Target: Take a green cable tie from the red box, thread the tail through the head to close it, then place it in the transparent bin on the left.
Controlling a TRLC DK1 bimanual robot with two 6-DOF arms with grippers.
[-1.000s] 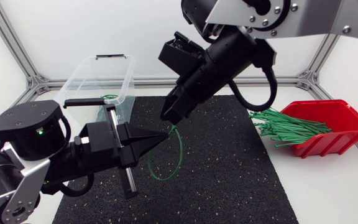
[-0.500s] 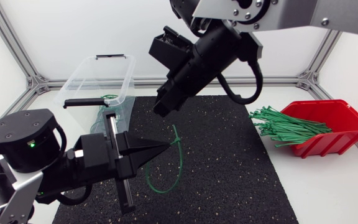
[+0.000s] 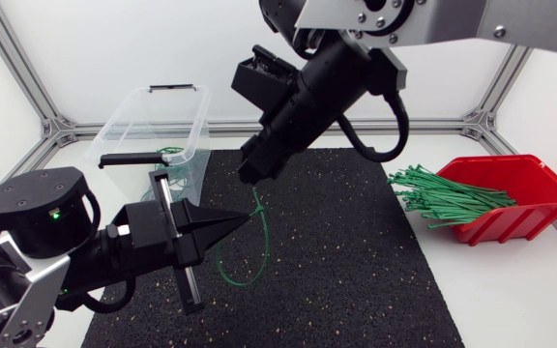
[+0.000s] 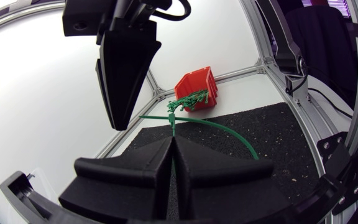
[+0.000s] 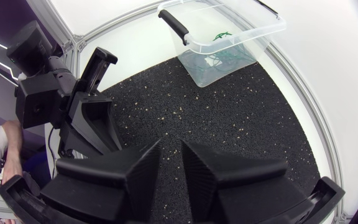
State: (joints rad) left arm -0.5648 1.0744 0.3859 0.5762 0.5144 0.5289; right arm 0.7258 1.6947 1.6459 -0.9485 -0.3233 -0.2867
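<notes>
A green cable tie [image 3: 257, 205] bent into a loop hangs from my left gripper [image 3: 248, 216], which is shut on it above the black mat. In the left wrist view the tie [image 4: 219, 128] sticks out ahead of the closed fingertips. My right gripper [image 3: 249, 178] hovers just above the tie's upper end, fingers slightly apart with nothing between them [image 5: 171, 163]. The red box [image 3: 515, 193] at the right holds a bundle of green ties [image 3: 448, 198]. The transparent bin [image 3: 153, 121] stands at the back left with ties inside.
The black mat [image 3: 356, 261] covers the table's middle. The bin's black handle [image 3: 129, 159] faces the left arm. Aluminium frame rails [image 3: 472, 124] run along the table's edges. The right gripper [image 4: 126, 74] hangs close ahead of the left one.
My right gripper has moved slightly to the left and parted its fingers. The left gripper has shifted slightly left with the looped tie.
</notes>
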